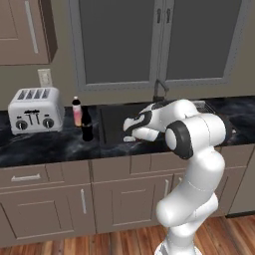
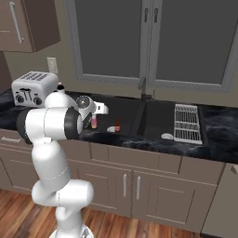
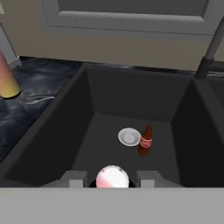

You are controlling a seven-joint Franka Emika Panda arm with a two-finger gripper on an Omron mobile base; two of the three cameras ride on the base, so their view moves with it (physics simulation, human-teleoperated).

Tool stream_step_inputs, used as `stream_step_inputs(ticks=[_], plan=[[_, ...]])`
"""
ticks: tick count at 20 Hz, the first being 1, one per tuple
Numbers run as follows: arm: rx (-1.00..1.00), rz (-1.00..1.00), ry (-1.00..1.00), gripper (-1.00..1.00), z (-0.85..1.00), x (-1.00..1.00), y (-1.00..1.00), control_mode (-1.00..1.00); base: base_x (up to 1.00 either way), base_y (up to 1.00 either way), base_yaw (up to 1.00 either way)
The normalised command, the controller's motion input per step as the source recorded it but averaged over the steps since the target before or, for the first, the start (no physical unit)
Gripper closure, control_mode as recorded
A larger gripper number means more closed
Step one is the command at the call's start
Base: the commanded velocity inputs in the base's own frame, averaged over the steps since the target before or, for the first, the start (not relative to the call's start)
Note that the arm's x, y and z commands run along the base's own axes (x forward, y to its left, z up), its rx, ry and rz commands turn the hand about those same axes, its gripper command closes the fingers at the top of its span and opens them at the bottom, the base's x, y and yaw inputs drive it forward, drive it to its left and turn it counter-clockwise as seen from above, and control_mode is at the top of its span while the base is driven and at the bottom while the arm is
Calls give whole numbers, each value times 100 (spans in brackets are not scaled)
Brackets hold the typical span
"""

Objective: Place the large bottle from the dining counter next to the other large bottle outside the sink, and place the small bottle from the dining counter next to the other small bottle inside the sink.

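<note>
My gripper [image 3: 112,180] is shut on a small pink bottle [image 3: 112,176] and holds it over the left basin of the sink [image 3: 109,100]. In the right base view that small bottle [image 2: 94,122] hangs under the gripper [image 2: 95,116]. On the basin floor the other small bottle [image 3: 146,140], reddish-brown with a red label, stands upright beside the drain [image 3: 129,136]. Left of the sink [image 1: 112,119], the black large bottle [image 1: 87,125] stands close to the pink-orange large bottle [image 1: 76,111] on the worktop. The dining counter is out of view.
A white toaster [image 1: 36,109] sits at the far left of the black marble worktop [image 1: 45,147]. The dark faucet [image 2: 142,88] rises behind the sink. A wire rack [image 2: 188,123] lies over the right basin. A window is behind.
</note>
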Motion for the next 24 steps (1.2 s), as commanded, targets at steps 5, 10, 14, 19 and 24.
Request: stream_step_inputs(ticks=[5,10,14,19,24], plan=[[0,0,0,100,0,0,0,100,17,15,-4],[0,0,0,100,0,0,0,100,1,30,-6],[0,0,0,100,0,0,0,100,0,41,-3],[0,0,0,100,0,0,0,100,4,44,0],[0,0,0,100,0,0,0,100,9,30,0]])
